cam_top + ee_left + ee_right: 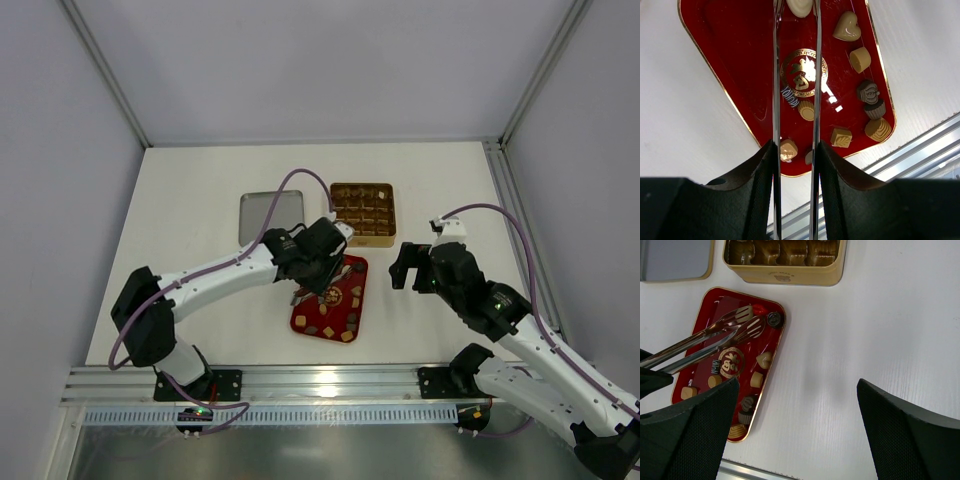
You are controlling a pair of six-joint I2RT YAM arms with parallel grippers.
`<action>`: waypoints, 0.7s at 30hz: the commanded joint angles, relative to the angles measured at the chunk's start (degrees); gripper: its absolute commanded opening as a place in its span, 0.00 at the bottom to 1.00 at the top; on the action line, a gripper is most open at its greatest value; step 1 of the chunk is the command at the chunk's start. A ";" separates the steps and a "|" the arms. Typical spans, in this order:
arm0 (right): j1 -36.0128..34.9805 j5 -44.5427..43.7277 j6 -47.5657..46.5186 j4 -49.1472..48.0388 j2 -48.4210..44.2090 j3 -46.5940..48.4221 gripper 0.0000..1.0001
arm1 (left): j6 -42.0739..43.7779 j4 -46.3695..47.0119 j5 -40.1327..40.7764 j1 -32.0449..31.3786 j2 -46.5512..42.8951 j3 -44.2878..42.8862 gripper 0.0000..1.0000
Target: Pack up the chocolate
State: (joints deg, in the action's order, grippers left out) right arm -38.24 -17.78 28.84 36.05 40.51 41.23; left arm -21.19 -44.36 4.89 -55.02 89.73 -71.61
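The tray (740, 75) is glossy red with a thin gold rim and a gold emblem (803, 72) at its centre. The chocolate (846, 27) comes in cream, tan and dark brown, and one tan piece (878, 129) is ribbed. The tin (785, 275) is gold, the lid (272, 217) grey, the table (865, 340) white and the tongs (752, 328) shiny silver. The left gripper (796, 145) is black and finely ribbed.

The white table (200, 190) carries a red tray (730, 60), gold tin (785, 276) and grey lid (272, 215).
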 commanded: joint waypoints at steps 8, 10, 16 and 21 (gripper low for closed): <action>0.01 0.11 0.16 -1.95 0.01 -0.28 1.00 | 0.18 0.77 0.74 -1.05 0.18 -2.56 0.38; 0.01 0.11 0.16 -1.95 -0.08 -0.28 1.00 | 0.27 0.59 1.00 -1.14 0.09 -2.74 0.38; 0.01 0.11 0.25 -1.95 -0.08 -0.36 1.00 | 0.54 -0.29 2.41 -1.66 0.27 -3.53 0.38; 0.01 0.29 0.16 -2.04 -0.17 -0.36 1.00 | 0.80 -0.90 3.38 -2.37 1.06 -4.06 0.39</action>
State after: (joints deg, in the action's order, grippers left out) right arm -38.24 -17.58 28.84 36.01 40.51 40.77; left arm -20.75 -44.99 6.66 -56.84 90.43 -73.21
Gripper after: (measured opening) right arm 0.996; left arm 0.389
